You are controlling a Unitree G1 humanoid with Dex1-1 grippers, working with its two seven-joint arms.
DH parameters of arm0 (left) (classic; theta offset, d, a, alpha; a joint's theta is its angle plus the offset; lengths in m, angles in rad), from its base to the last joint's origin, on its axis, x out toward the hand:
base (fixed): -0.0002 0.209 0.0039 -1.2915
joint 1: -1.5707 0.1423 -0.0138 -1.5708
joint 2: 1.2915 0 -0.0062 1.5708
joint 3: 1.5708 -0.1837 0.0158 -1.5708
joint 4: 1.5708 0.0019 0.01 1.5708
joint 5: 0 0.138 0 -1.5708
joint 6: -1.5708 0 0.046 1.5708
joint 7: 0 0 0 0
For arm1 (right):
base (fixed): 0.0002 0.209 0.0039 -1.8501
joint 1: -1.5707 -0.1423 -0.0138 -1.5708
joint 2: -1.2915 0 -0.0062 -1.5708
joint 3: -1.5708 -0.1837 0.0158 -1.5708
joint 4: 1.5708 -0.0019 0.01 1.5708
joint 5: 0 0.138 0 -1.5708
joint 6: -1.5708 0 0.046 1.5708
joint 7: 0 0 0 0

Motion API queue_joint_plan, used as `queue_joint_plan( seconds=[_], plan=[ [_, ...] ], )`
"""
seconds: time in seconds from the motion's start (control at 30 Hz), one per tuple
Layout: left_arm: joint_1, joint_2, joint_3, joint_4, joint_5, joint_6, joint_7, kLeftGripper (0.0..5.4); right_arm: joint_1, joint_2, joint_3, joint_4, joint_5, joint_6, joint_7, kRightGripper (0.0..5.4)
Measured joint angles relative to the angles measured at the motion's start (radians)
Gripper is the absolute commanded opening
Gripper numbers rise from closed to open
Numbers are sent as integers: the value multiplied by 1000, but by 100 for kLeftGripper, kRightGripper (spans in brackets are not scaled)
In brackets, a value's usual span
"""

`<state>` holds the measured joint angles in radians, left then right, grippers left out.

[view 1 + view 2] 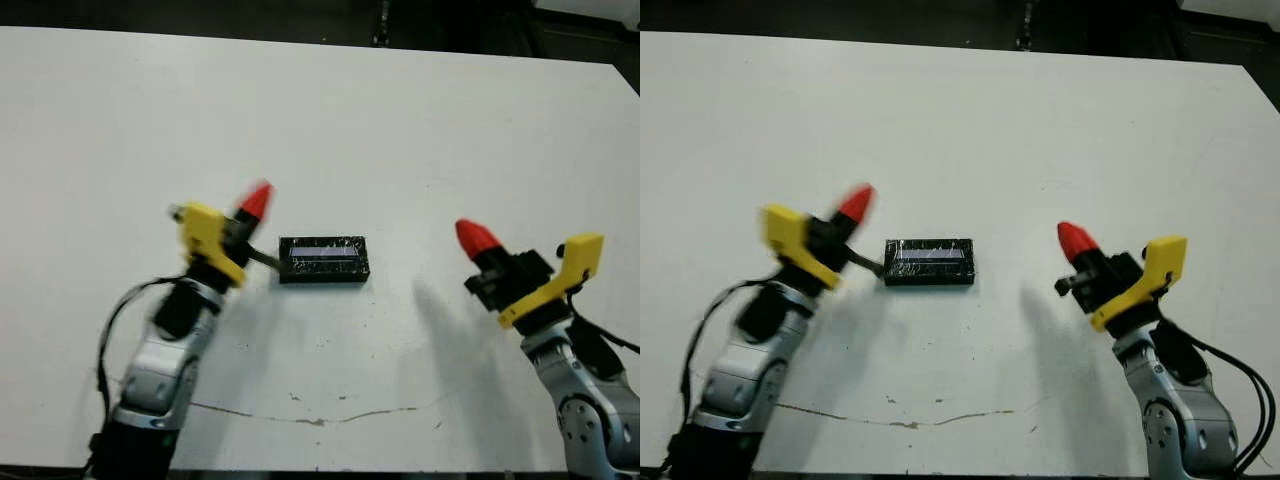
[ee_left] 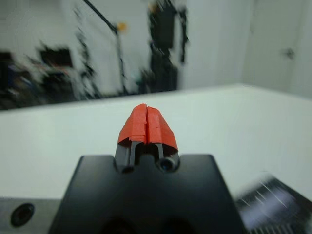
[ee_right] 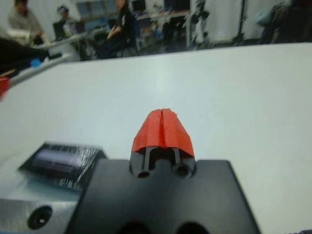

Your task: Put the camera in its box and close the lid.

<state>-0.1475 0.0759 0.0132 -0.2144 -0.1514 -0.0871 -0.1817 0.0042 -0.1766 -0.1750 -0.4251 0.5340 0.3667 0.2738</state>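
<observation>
Both red-tipped grippers, left [image 1: 256, 200] and right [image 1: 474, 237], hover pinched together, empty, flanking the closed glossy crinkly black rectangular lid [image 1: 323, 256].

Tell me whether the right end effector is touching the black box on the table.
Apart. In the left eye view, bare white table lies between the right end effector and the box; its red fingers are pressed together, holding nothing.

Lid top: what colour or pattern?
Glossy crinkly black lid with a pale stripe; left eye view shows it best.

Crinkly black lid [image 1: 323, 259] flat atop box, mid-table.
</observation>
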Motion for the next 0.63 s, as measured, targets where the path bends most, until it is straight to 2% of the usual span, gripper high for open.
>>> queue_joint_plan(
  seconds=[0.2, 0.37, 0.63],
  plan=[
    [40, -14, 78, -9, 0, -112, 61, 2, 0, 31, 4, 3, -38, -47, -37, 0],
    [82, -50, 79, 11, -1, -128, 90, 2, 0, 52, 19, 22, -51, -64, -44, 0],
    [82, -51, 62, 30, 1, -135, 91, 2, 1, 53, 40, 38, -67, -71, -43, 0]
  ],
)
